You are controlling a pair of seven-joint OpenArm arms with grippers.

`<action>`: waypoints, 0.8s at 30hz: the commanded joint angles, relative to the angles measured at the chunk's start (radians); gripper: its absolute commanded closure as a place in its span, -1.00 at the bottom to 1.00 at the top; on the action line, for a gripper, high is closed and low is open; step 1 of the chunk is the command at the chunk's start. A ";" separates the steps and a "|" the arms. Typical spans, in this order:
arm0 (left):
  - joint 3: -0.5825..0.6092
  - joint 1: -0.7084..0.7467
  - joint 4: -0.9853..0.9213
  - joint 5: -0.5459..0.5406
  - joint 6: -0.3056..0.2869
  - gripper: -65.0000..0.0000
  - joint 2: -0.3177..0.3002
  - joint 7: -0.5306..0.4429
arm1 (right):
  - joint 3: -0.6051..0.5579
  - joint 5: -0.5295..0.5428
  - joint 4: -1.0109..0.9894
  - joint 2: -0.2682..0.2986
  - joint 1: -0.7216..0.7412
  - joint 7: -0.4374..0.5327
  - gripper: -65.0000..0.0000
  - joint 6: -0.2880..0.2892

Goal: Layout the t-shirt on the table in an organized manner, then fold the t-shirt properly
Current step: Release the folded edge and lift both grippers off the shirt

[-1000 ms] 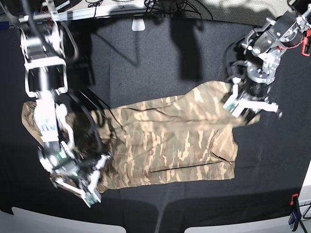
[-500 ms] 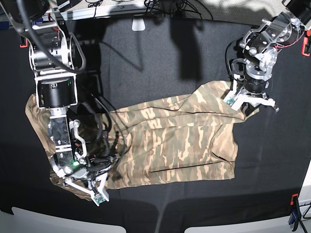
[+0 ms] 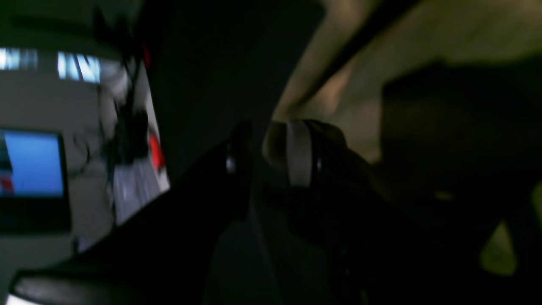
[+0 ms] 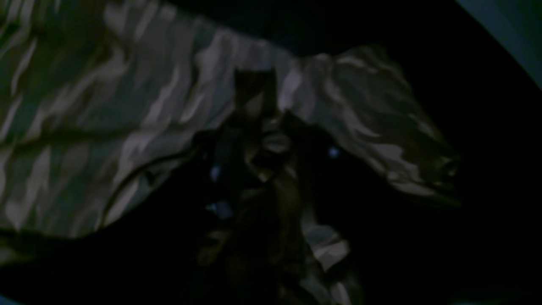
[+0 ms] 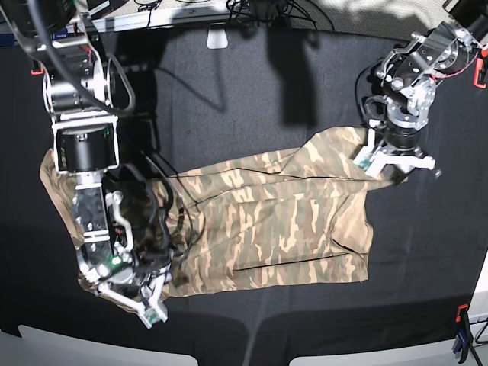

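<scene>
The camouflage t-shirt (image 5: 282, 221) lies spread across the middle of the black table (image 5: 229, 91), still creased, with one sleeve reaching out at the far left. My left gripper (image 5: 394, 162) is at the shirt's upper right corner. In the blurred left wrist view its fingers (image 3: 298, 156) stand slightly apart, and tan cloth (image 3: 423, 34) lies just beyond them. My right gripper (image 5: 126, 296) sits low on the shirt's lower left corner. The dark right wrist view shows its jaws spread, open, with bunched camouflage fabric (image 4: 271, 144) lying between them.
Red-and-blue clamps sit at the table's right edge (image 5: 480, 72) and lower right corner (image 5: 461, 335). White corner pieces (image 5: 76, 347) line the near edge. Cables (image 5: 259, 9) run along the far edge. A lit monitor (image 3: 31, 163) shows beyond the table.
Both grippers have gone from shut to spread apart. The arm at the view's left has sunk slightly over the shirt's lower left corner. The upper right corner has shifted slightly up.
</scene>
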 commanded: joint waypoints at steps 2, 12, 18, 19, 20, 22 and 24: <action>-0.008 -0.042 0.014 0.029 0.001 0.60 -0.013 0.068 | 0.006 0.003 0.018 0.012 0.042 0.025 -0.02 -0.039; -0.007 0.101 0.166 0.283 -0.003 0.62 -0.013 -0.047 | 0.006 0.000 0.081 0.014 0.063 0.016 -0.01 -0.052; -0.005 0.248 0.273 0.283 -0.007 0.62 -0.012 -0.127 | 0.006 -0.012 0.220 0.014 -0.009 -0.002 -0.01 0.064; -0.005 0.256 0.280 0.268 -0.027 0.62 -0.012 -0.126 | 0.006 -0.013 0.251 0.014 -0.032 -0.005 -0.01 0.064; -0.005 0.257 0.283 0.241 -0.062 0.62 -0.012 -0.123 | 0.006 -0.016 0.280 0.015 -0.058 -0.007 -0.01 0.064; -0.006 0.253 0.279 0.153 -0.168 0.61 -0.012 -0.123 | 0.006 -0.033 0.336 0.014 -0.107 -0.009 -0.01 0.064; -0.006 0.250 0.271 0.124 -0.240 0.58 -0.011 -0.124 | 0.006 -0.039 0.383 0.015 -0.151 -0.010 -0.01 0.063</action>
